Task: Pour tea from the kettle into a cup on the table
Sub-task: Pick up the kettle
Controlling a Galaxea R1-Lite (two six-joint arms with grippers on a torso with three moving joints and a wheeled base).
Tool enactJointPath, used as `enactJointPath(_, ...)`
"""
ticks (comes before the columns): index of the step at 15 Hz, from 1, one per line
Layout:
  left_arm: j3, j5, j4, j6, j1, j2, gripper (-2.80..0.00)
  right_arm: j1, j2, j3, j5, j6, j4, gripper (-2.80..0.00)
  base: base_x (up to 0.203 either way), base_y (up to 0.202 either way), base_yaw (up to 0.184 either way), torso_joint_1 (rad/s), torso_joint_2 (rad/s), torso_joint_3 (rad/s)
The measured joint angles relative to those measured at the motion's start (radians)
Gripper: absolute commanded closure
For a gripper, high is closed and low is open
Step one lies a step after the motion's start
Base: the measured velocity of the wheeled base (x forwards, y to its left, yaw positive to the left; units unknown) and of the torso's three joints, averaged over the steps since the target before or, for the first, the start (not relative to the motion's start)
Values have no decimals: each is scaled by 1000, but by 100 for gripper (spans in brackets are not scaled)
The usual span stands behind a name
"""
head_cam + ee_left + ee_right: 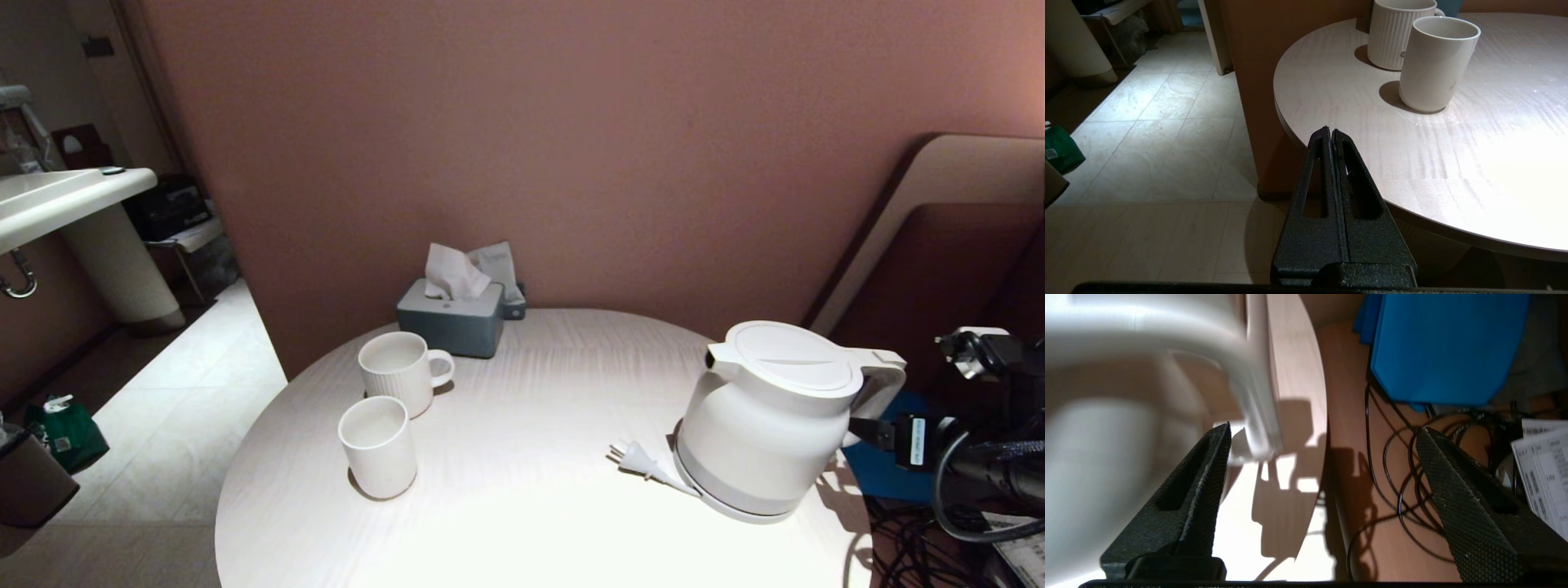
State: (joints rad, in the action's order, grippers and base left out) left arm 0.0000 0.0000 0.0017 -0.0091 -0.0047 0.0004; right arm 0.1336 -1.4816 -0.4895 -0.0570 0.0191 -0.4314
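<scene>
The white kettle (pixel 771 416) stands upright, lid shut, on its grey base disc at the right of the round pale table (pixel 522 523). My right gripper (pixel 1325 428) is open just behind the kettle's looped handle (pixel 1249 375). The handle lies ahead of one fingertip and is not held. In the head view one dark finger (pixel 867 431) reaches toward the handle. The smooth white cup (pixel 378 447) stands at the table's left front. My left gripper (pixel 1329 130) is shut and empty, off the table's left edge, short of the cup (pixel 1435 61). No tea shows.
A ribbed mug (pixel 400 371) stands right behind the cup, and a grey tissue box (pixel 451 318) sits by the wall. The base's plug (pixel 641 461) lies left of the kettle. Off the right edge are a blue object (pixel 1445 347) and floor cables (pixel 1396 477).
</scene>
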Motion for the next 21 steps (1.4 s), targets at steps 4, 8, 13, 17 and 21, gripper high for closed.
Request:
enactJointPath(4,0,0,0,0,0,0,0,0,-48,-37,2,4,-11,-280,0,0,0,0,0,0)
enactJointPath(8,0,0,0,0,0,0,0,-1,-98,-63,15,3,-68,-280,0,0,0,0,0,0)
enactJointPath(13,0,0,0,0,0,0,0,0,-151,-74,13,-1,-158,-280,0,0,0,0,0,0)
enactJointPath(17,0,0,0,1,0,0,0,0,-150,-76,16,0,-161,-280,0,0,0,0,0,0)
enactJointPath(21,0,0,0,0,0,0,0,-1,-137,-85,31,-1,-162,-280,0,0,0,0,0,0)
